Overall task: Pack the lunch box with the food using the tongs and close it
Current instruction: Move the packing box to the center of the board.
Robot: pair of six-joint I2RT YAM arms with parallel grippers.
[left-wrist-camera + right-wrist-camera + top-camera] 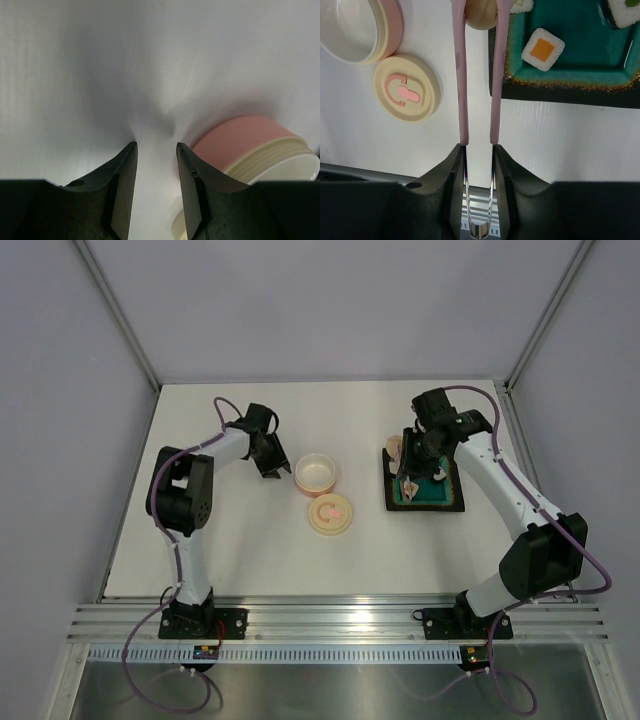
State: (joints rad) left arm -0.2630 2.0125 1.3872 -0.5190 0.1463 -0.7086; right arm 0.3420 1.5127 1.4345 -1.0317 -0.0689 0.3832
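The right gripper (478, 148) is pinched in on the pink tongs (463, 90), whose two arms run straight out to twelve o'clock and nip the cream lump (480, 17) at the tray's (560, 92) left edge. I can't tell whether the lump is off the surface yet. A steady squeeze looks wise, since that rounded lump could squirt out; lift it clear, swing toward ten o'clock where the lunch box (391, 30) sits, and lower in before easing off. The lid (407, 89) lies just beside the tub. A square piece (543, 48) waits on the tray at one o'clock. The left gripper (155, 150) stands half open and empty, just beside the tub.
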